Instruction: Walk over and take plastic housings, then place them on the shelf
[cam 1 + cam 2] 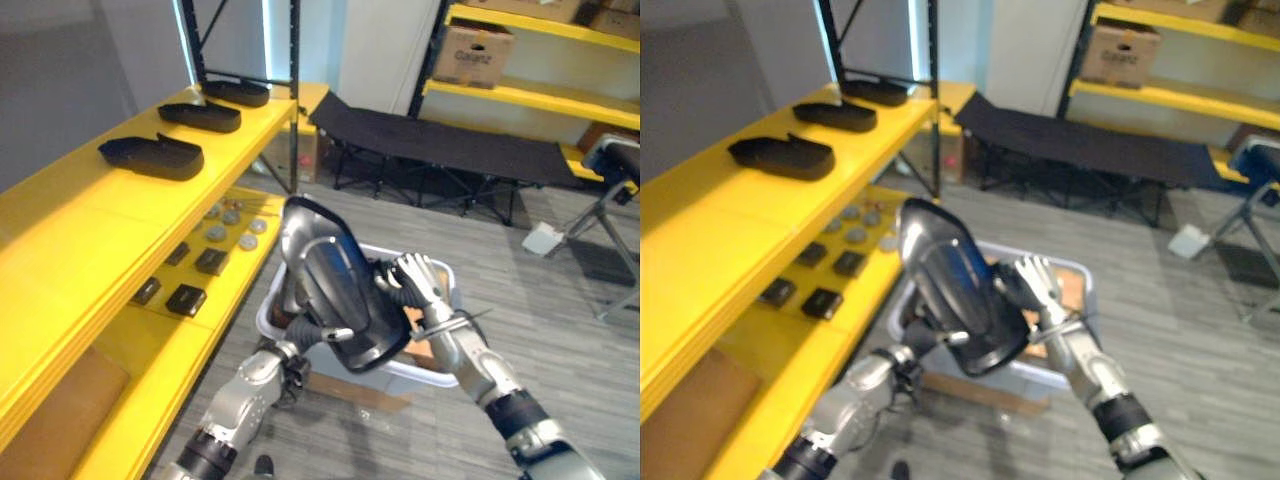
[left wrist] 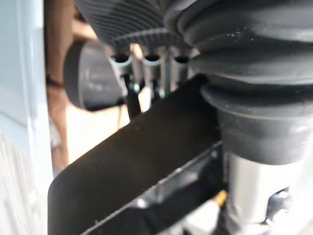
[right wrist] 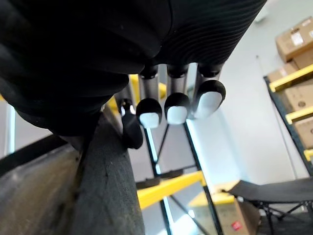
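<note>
Both hands up, black plastic housing held tilted between them, above white bin.
- My left hand: under housing, fingers still partly open, closing on its lower rim.
- My right hand: on housing's right edge, fingers closed, gripping it.
- Bin: brown cardboard-like piece inside; rest hidden behind housing.
- Yellow top shelf, to my left: three more housings in row.
- Lower shelf: small black parts, grey discs.
</note>
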Robot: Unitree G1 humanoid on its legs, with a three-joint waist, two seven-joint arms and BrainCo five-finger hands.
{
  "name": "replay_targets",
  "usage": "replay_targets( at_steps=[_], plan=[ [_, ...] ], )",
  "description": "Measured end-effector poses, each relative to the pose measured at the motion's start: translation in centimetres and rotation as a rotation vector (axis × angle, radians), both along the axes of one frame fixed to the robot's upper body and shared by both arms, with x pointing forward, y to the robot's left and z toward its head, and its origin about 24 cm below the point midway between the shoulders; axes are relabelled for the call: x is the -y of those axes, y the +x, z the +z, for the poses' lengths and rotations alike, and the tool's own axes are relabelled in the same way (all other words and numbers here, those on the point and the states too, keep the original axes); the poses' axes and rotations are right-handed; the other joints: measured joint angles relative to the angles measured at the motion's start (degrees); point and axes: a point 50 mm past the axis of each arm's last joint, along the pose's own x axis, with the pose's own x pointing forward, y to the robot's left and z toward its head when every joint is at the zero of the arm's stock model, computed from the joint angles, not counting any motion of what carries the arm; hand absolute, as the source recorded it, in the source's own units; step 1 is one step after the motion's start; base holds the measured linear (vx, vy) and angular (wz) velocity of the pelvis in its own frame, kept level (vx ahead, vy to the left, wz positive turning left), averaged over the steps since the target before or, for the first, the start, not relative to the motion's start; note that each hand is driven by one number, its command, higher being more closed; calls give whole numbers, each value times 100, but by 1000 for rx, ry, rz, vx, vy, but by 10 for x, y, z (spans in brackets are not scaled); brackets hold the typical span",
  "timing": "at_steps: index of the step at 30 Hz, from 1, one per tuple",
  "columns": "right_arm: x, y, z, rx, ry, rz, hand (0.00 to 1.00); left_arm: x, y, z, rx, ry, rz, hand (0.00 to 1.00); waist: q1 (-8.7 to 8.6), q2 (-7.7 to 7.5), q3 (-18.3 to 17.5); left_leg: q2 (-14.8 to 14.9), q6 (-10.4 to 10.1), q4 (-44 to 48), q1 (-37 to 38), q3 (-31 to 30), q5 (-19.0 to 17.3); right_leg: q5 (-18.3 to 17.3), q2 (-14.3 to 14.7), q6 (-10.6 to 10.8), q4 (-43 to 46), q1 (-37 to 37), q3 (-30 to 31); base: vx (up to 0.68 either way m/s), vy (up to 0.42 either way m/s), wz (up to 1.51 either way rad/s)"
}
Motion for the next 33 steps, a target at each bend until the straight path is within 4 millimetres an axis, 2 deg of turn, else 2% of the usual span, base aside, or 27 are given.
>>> replay_targets(
  at_steps=[7, 13, 20, 27, 28, 33],
  plan=[
    [-12, -6, -2, 14, 82, 45, 100, -10, 2, -2, -3, -29, 144, 100, -3, -1, 0, 0, -2, 0, 1, 8, -2, -6, -2, -9, -1, 0, 2, 0, 0, 0],
    [-30, -24, -6, 12, 254, 82, 100, -15, -1, -5, -92, -198, 236, 100, -5, -10, 5, 2, -5, 0, 1, 16, -5, -9, -4, -12, -3, -2, 1, 0, 0, 0],
    [-50, -35, -15, -21, 341, 109, 100, -16, -3, -16, -197, -306, 275, 100, -12, -78, -1, 1, -14, 0, -7, 70, -22, -20, -13, -23, -8, -39, 29, 0, 0, -1],
    [-53, -38, -17, -29, 365, 109, 100, -15, -3, -15, -184, -315, 268, 100, -23, -103, -1, 0, -19, 0, -43, 80, -27, -16, -16, -19, -16, -92, 63, 0, 0, -2],
    [-54, -38, -18, -28, 365, 108, 0, -15, -3, -15, -183, -316, 267, 100, -24, -103, -1, 0, -19, 0, -44, 81, -27, -16, -16, -19, -18, -92, 63, 0, 0, 0],
    [-56, -40, -17, -23, 408, 96, 0, -14, -3, -12, -156, -353, 280, 100, -24, -103, -1, -4, -18, 2, -62, 78, -27, -8, -17, -12, -34, -92, 55, 0, 0, 0]
  ],
)
